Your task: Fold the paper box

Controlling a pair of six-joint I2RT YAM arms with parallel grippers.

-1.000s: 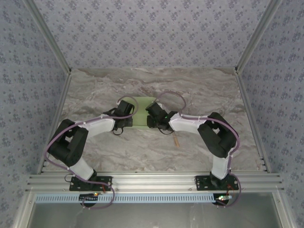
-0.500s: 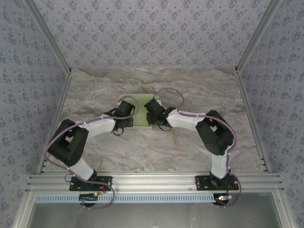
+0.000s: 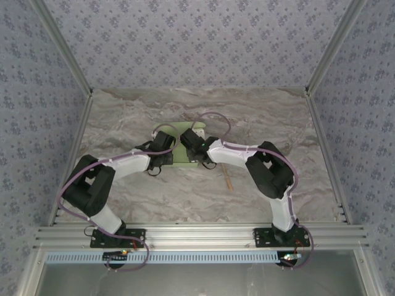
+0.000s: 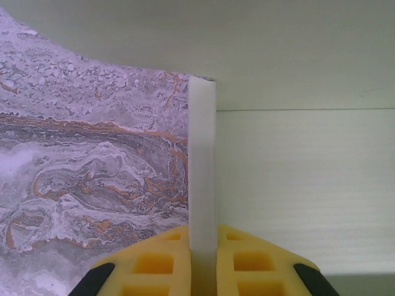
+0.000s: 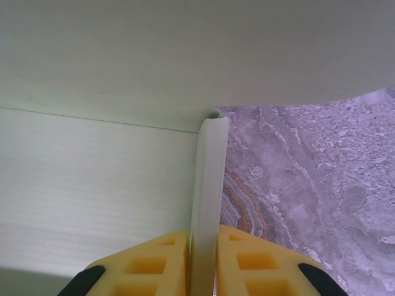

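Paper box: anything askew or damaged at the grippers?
No tear or crush shows. Left gripper and right gripper each pinch an upright flap of the paper box; the right flap leans slightly. A wooden stick lies loose by the right arm.

The paper box (image 4: 296, 179) is matt, finely ribbed card; the table (image 4: 92, 160) looks like smooth, veined marble.

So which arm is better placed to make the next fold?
Right, probably. Both jaws pinch upright flaps of the paper box, but the right arm reaches further over it; the left arm holds its edge.
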